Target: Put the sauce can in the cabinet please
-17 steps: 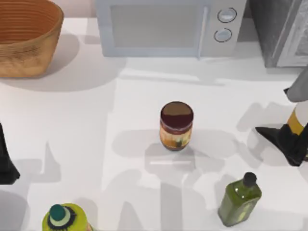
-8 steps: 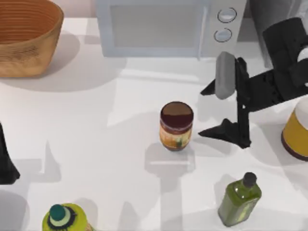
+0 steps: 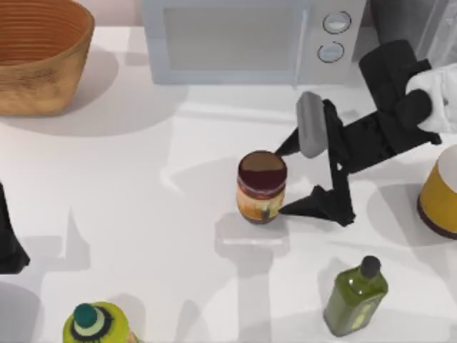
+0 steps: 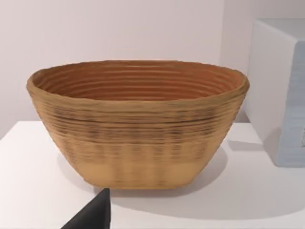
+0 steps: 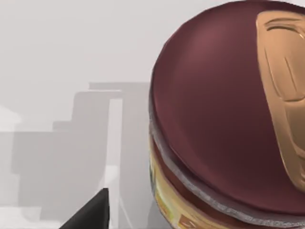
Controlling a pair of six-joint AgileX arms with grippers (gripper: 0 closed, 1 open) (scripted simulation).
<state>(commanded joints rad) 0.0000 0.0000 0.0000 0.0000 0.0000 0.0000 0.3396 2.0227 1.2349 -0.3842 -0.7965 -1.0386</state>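
The sauce can (image 3: 261, 186) stands upright mid-table, with a dark maroon top and an orange-yellow label. Its maroon lid (image 5: 224, 124) looms close in the right wrist view. My right gripper (image 3: 285, 179) is open just to the can's right, one fingertip by the lid's far edge and the other by its near side, neither closed on it. The cabinet (image 3: 418, 36), dark grey and speckled, sits at the back right corner, partly behind my right arm. My left gripper (image 3: 8, 239) is parked at the table's left edge; a dark finger (image 4: 93, 214) shows in the left wrist view.
A light grey microwave (image 3: 250, 39) with two knobs stands at the back. A woven basket (image 3: 39, 53) sits back left, also basket (image 4: 138, 121). A large yellow can (image 3: 439, 193) is at the right edge, a green oil bottle (image 3: 355, 296) front right, a yellow-green bottle (image 3: 96, 325) front left.
My right arm has swung in from the right edge toward the sauce can, its open fingers now reaching the can's right side. The can and the left arm have not moved.
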